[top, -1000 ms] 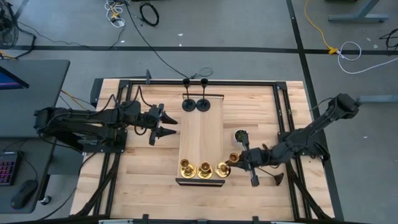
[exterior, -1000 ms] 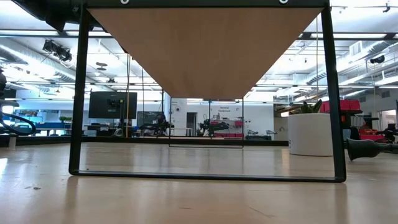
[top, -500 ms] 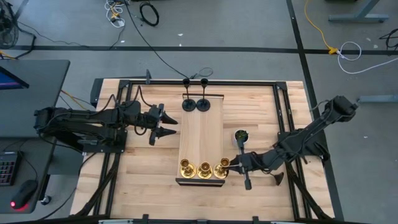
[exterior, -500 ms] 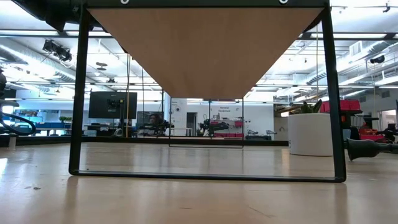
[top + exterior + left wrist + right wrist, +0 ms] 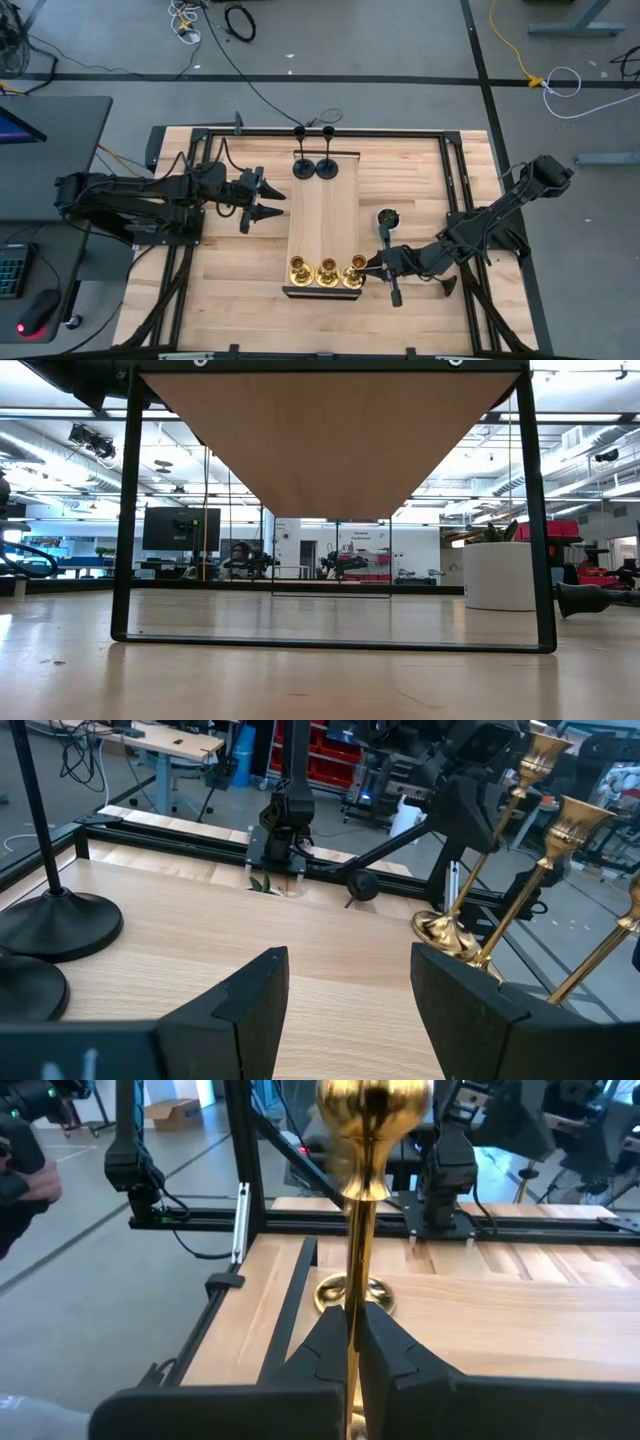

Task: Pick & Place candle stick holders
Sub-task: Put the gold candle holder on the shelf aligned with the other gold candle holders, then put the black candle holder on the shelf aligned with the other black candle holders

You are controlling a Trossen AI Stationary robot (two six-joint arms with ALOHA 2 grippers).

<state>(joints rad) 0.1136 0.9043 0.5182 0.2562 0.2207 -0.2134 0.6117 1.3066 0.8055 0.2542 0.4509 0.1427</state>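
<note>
The right gripper [image 5: 352,1342] is clamped on the thin stem of a brass candle stick holder [image 5: 361,1200] at the raised board's [image 5: 320,215] near end; rigid, slick, top-heavy, best gripped low; the left gripper [image 5: 262,200], fingers apart, waits beside the board

Glossy brass candle stick holders [image 5: 327,269], matt black ones [image 5: 313,167], pale smooth wooden board [image 5: 322,220].

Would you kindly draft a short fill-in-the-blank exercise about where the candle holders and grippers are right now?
1. The right gripper is shut on a ____ holder's stem.
2. ____ brass holders stand on the raised board.
3. Two ____ holders stand at the board's far end.
4. The left gripper is ____.

Missing words: brass; Three; black; open
</note>
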